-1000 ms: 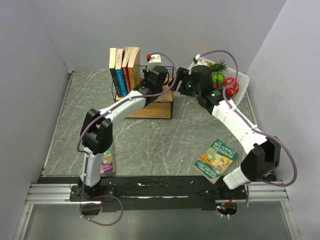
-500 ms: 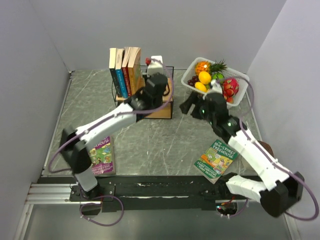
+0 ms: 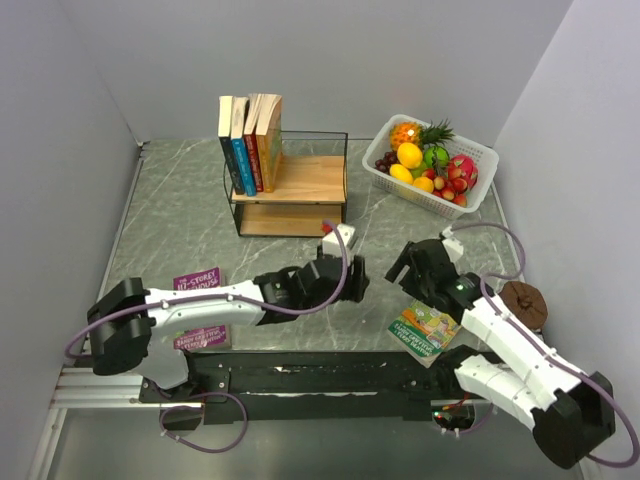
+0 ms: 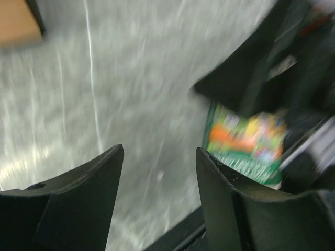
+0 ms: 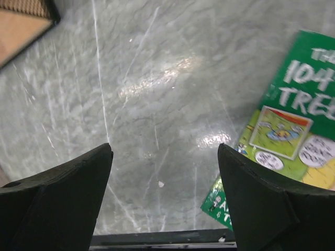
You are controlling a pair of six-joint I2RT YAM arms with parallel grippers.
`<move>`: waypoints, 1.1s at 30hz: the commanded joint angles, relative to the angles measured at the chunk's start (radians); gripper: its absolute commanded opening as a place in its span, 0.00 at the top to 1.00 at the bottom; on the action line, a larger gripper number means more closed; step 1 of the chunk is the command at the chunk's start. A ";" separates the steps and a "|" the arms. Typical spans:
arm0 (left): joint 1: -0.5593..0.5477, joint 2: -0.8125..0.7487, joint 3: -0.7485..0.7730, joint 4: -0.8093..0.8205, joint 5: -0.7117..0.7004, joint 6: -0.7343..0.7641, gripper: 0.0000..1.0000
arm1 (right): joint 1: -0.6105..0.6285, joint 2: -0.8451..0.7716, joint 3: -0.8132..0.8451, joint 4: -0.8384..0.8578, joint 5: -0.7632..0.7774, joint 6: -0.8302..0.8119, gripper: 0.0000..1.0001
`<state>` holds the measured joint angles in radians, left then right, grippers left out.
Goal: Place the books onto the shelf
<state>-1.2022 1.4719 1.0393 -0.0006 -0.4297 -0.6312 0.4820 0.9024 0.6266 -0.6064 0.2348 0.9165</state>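
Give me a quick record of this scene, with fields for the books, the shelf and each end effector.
shelved: four upright books at the left end of the shelf top board
on table: green book lying flat; purple book partly under the left arm
left end effector: open, empty
right end effector: open, empty, beside the green book
also: fruit basket, back right

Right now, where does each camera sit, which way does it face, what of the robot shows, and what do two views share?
Top external: above, behind the bases, looking down on table, shelf, both arms.
Left wrist: on the left arm, facing down at the table; left tool shows.
Right wrist: on the right arm, facing down likewise; right tool shows.
Shared: both wrist views catch the green book and shelf corner.
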 commanded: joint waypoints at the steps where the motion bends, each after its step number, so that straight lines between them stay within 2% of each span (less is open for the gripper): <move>1: 0.006 -0.012 -0.090 0.171 0.192 -0.102 0.37 | 0.003 -0.068 0.030 -0.200 0.136 0.157 0.10; 6: 0.012 0.086 -0.113 0.306 0.379 -0.094 0.38 | -0.002 -0.091 0.050 -0.412 0.186 0.263 0.07; 10: 0.029 0.168 -0.090 0.306 0.457 -0.116 0.40 | -0.011 -0.128 0.018 -0.564 0.150 0.393 0.06; 17: 0.032 0.182 -0.131 0.379 0.555 -0.136 0.37 | -0.010 -0.296 -0.048 -0.702 0.094 0.545 0.04; 19: 0.033 0.215 -0.131 0.411 0.589 -0.154 0.36 | -0.008 -0.322 -0.041 -0.714 0.090 0.530 0.04; 22: 0.033 0.289 -0.111 0.482 0.718 -0.170 0.34 | -0.008 -0.284 -0.015 -0.734 0.110 0.498 0.03; 25: 0.029 0.352 -0.070 0.456 0.799 -0.160 0.31 | -0.010 -0.270 0.004 -0.679 0.120 0.460 0.03; 27: 0.023 0.376 -0.065 0.426 0.775 -0.139 0.25 | -0.008 -0.286 0.025 -0.642 0.133 0.449 0.03; 33: 0.020 0.455 -0.027 0.358 0.718 -0.143 0.22 | -0.008 -0.353 0.108 -0.622 0.192 0.389 0.04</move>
<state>-1.1748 1.8938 0.9596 0.3569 0.2905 -0.7719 0.4770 0.5987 0.6575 -1.1923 0.3557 1.3502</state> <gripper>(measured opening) 0.773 0.963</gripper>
